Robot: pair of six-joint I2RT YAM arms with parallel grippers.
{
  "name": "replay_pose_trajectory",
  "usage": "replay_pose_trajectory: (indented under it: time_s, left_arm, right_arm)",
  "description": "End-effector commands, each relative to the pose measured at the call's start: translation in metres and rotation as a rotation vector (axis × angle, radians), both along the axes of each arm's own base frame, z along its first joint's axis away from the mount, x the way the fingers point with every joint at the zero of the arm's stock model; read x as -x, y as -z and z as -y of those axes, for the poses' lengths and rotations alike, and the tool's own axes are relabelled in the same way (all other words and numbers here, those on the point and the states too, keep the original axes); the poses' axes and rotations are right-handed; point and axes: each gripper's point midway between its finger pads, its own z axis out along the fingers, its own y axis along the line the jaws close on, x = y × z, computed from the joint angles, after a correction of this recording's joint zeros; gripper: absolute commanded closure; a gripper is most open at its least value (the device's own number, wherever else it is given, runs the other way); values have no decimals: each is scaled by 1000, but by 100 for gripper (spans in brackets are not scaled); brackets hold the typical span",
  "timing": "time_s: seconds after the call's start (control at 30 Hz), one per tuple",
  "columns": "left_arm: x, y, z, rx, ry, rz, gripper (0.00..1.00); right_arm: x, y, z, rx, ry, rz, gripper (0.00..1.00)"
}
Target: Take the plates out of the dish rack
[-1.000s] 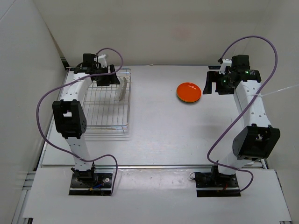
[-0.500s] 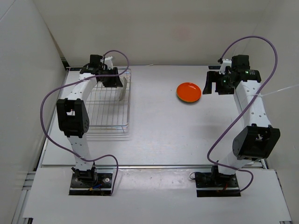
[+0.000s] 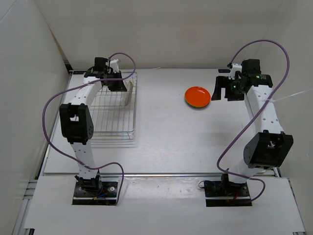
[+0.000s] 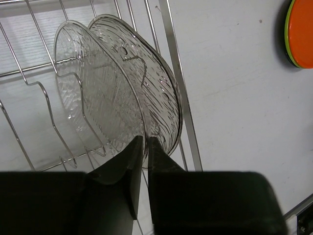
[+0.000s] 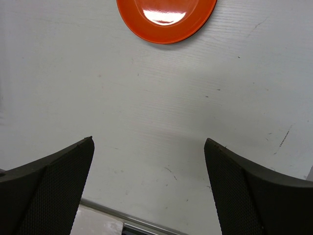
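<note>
A second ago the left gripper (image 4: 145,146) was hanging over the far right of the rectangular silver wire-grid dish rack (image 3: 134,105). It is now sitting at the rack's far right corner, and over the last half second it is hardly moving. Its fingers are pressing almost together on the lower rim of the inner translucent clear ribbed plate (image 4: 151,88), which is standing on edge near the rack's right rail. A second clear plate (image 4: 85,93) is standing just outside it. Judging by that, the approach is over and the grasp is being made, so lifting this plate out is likely coming next. The right gripper (image 5: 149,141) is barely shifting. It is hanging well to the right of the rack with its fingers wide apart, holding nothing, near the glossy orange round plate (image 3: 197,96), which is lying flat on a lime green plate (image 4: 287,44). Everything is resting on a matte white table (image 3: 166,142), lightly scuffed, with plain white walls (image 3: 171,29) enclosing it.
</note>
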Motion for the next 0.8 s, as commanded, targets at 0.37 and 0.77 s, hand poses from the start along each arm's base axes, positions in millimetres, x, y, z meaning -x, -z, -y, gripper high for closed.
replay_pose_trajectory:
  time_s: [0.37, 0.77]
  left_arm:
    - [-2, -60, 1, 21, 0, 120, 89]
    - [51, -181, 15, 60, 132, 300, 89]
  right_arm:
    - [6, -15, 0, -4, 4, 45, 5]
    - [6, -21, -2, -10, -1, 64, 5]
